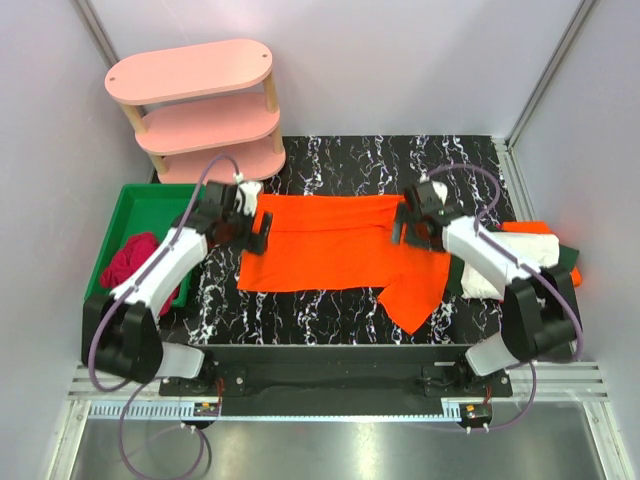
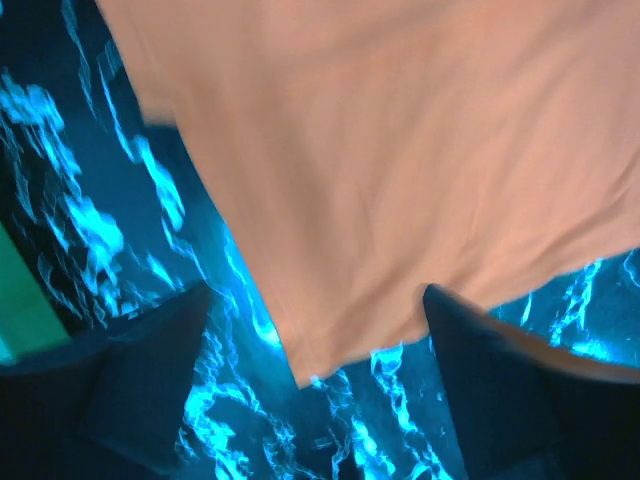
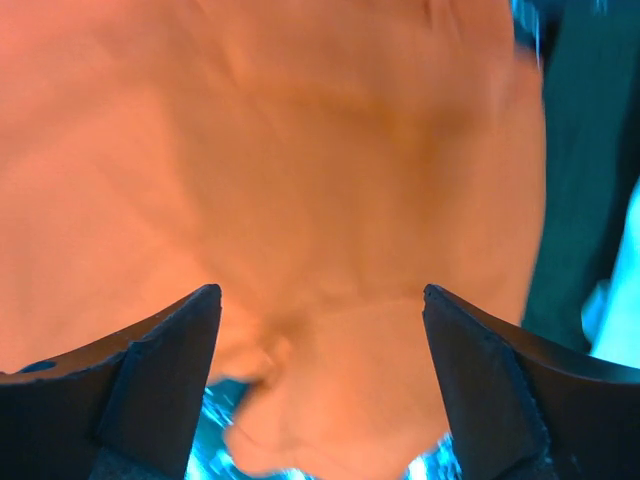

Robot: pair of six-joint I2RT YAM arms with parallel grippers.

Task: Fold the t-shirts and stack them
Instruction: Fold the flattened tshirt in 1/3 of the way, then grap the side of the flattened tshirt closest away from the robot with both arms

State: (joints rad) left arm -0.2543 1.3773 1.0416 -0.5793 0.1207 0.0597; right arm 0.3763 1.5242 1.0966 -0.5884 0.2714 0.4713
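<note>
Two arms: the left arm (image 1: 160, 265) and the right arm (image 1: 490, 255) are reaching in from the near edge of the bench (image 1: 330, 160). One is hovering over each end of the same garment, probably so both ends can be worked evenly.
Left jaws: they are standing wide apart and gripping nothing. In the left wrist view a corner of the cloth is lying flat on the bench between them.
Right jaws: they are likewise standing released, spread above rumpled orange cloth with nothing pinched.
Main garment: the orange t-shirt (image 1: 330, 245) is lying across the middle of the bench, its long side running left to right. One flap is trailing toward the near edge on the right. It is looking partly folded, not yet a compact packet.
Stack: a white t-shirt (image 1: 528, 245), a dark green t-shirt (image 1: 568, 258) and a second orange t-shirt (image 1: 522, 227) are sitting piled at the right edge of the bench, just beside the right arm. This seems to be serving as the spot for finished folds.
Supply: a green bin (image 1: 150, 192) is sitting beside the left edge, holding a red cloth (image 1: 135, 260), probably waiting its turn.
Backdrop: a pink shelf (image 1: 190, 75) is standing at the far left corner, well apart from the work.
Step in hand: the arms are apparently pausing between folds. The trailing flap is likely needing tucking before stacking.
</note>
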